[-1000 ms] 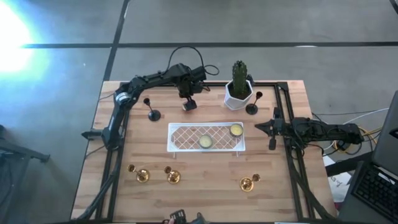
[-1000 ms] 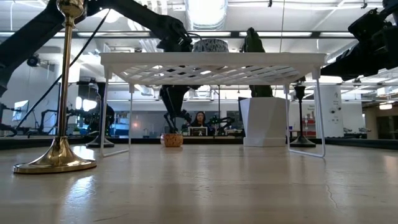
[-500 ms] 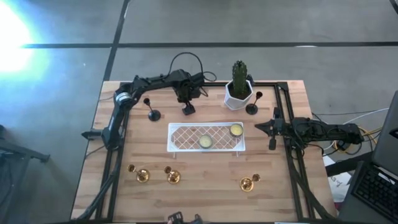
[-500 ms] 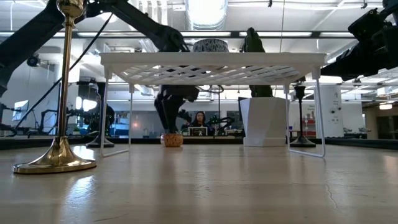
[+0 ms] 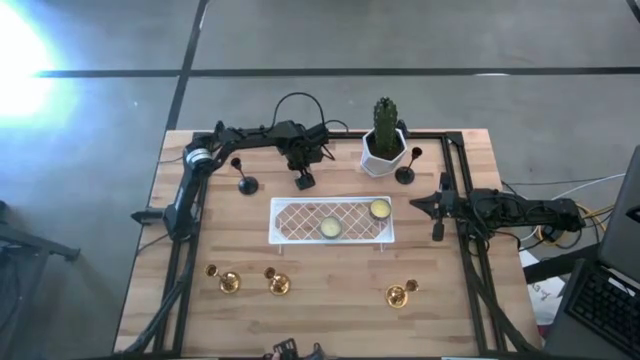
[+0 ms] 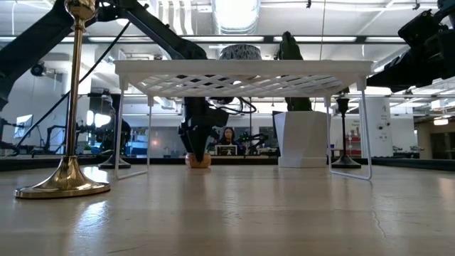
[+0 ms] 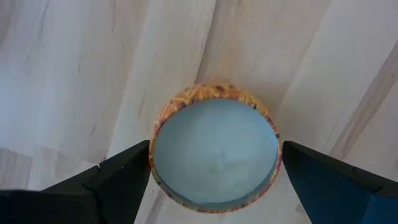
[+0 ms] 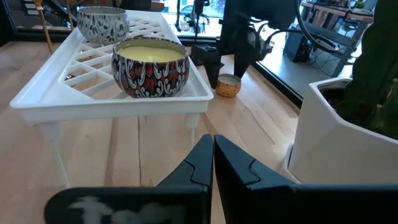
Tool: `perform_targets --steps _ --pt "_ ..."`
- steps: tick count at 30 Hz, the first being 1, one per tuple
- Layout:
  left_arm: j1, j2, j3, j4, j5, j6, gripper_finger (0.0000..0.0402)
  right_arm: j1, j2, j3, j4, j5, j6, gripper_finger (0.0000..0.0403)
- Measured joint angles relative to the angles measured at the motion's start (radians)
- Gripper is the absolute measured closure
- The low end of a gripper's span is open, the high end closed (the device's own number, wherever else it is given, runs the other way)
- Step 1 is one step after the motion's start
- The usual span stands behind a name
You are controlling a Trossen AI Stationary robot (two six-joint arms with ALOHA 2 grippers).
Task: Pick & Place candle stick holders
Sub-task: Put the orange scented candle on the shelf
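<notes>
The left gripper [image 7: 214,168] was set low over a small candle tin [image 7: 214,148], fingers [image 7: 124,171] spread wide on either side and nothing held, so the tin risked being taken while the black candle holders [image 5: 244,180] stood apart, untouched.

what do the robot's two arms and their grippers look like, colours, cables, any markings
Both arms are dark, nearly black, jointed links. The left arm has a silvery joint cap near its shoulder and a black cable looping above its wrist. The left gripper has two flat dark fingers with angled tips. The right arm trails cables at the table's edge; the right gripper has two matte black wedge fingers. No markings are legible.
</notes>
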Motion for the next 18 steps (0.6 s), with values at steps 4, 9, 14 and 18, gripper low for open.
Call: perform_targets --steps 4,9,14,18 --pt "-0.001 0.0 -0.001 0.015 0.0 0.004 0.0042 0.0 0.0 0.0 0.0 0.0 0.0 0.0394" --pt "-0.005 0.0 -0.004 0.043 0.0 0.004 0.0042 0.0 0.0 0.0 0.0 0.0 0.0 0.0394" --pt "-0.005 0.0 -0.01 0.049 0.0 0.005 0.0042 0.0 0.0 0.0 0.0 0.0 0.0 0.0394" --pt "-0.006 0.0 -0.01 0.051 0.0 0.005 0.0042 0.0 0.0 0.0 0.0 0.0 0.0 0.0394"
